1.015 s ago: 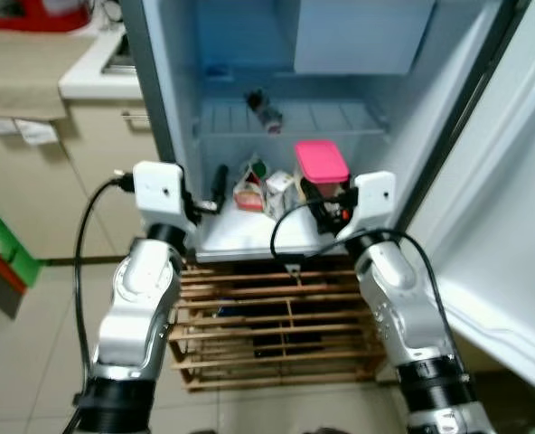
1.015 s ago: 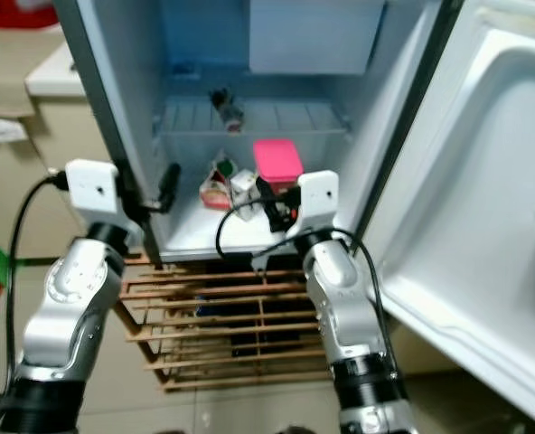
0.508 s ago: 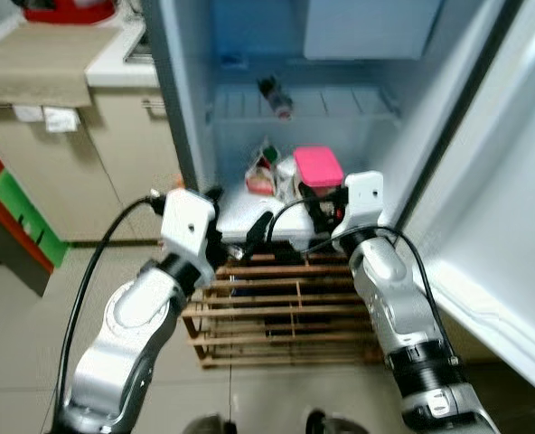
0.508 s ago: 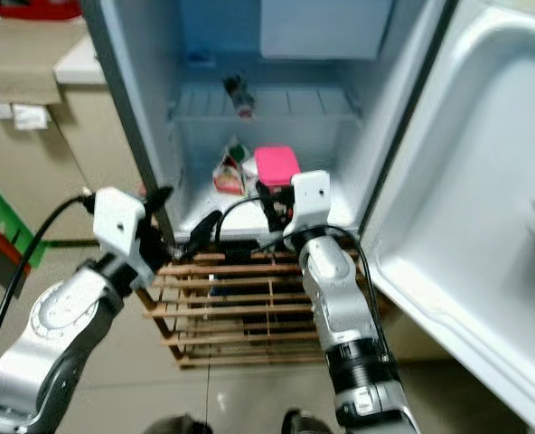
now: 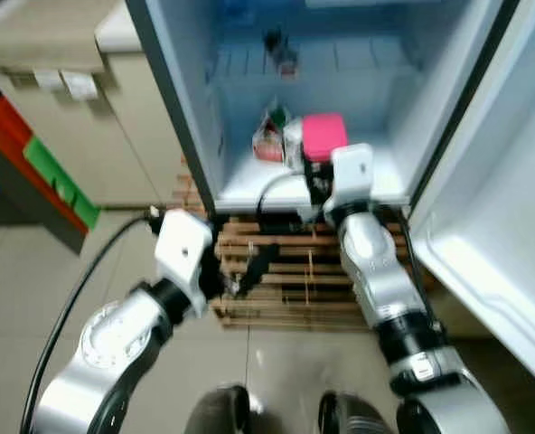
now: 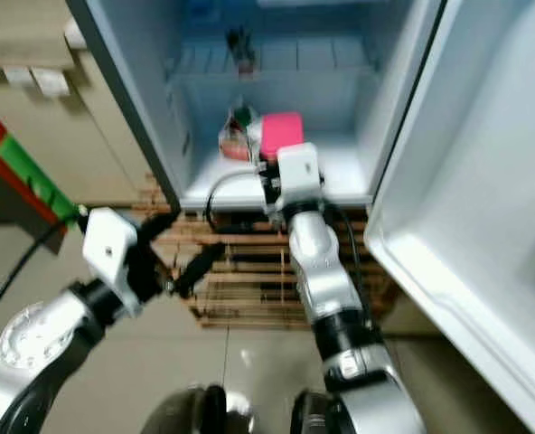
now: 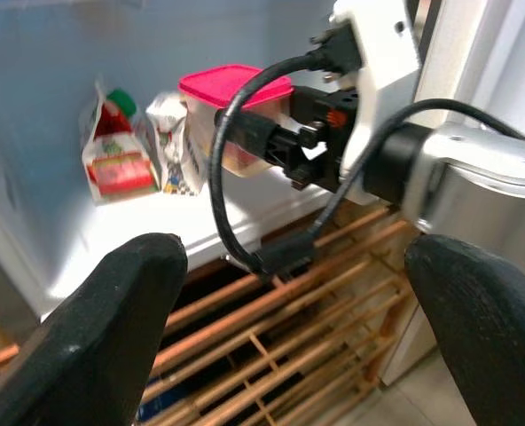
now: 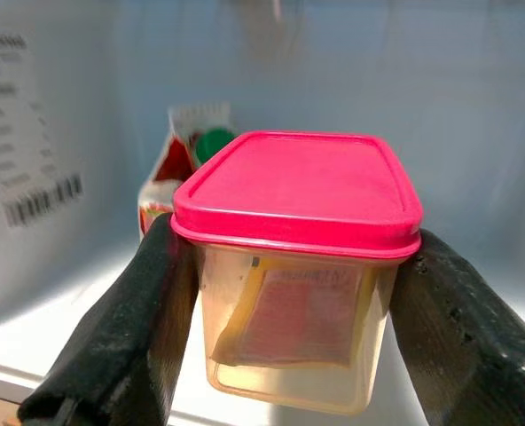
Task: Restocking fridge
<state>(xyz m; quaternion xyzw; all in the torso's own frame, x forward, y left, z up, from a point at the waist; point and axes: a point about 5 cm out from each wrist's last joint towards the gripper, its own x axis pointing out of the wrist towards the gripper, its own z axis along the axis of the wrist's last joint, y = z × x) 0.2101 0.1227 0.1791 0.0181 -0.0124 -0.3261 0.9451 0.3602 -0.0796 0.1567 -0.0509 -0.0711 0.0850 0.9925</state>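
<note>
Right gripper (image 8: pixel 285 266) pinches the tub (image 8: pixel 296 257) over the white fridge shelf (image 5: pixel 249 190); left gripper (image 5: pixel 247 267), fingers spread, hangs before the wooden rack (image 5: pixel 286 271).

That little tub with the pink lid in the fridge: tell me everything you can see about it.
The tub is a small, upright, rounded-rectangle box of clear plastic, closed by a bright pink lid. A reddish packet shows through its wall. The right tool grips it, one black finger on each side, above the fridge's white bottom shelf, beside two small cartons. Whether its base touches the shelf is unclear.
</note>
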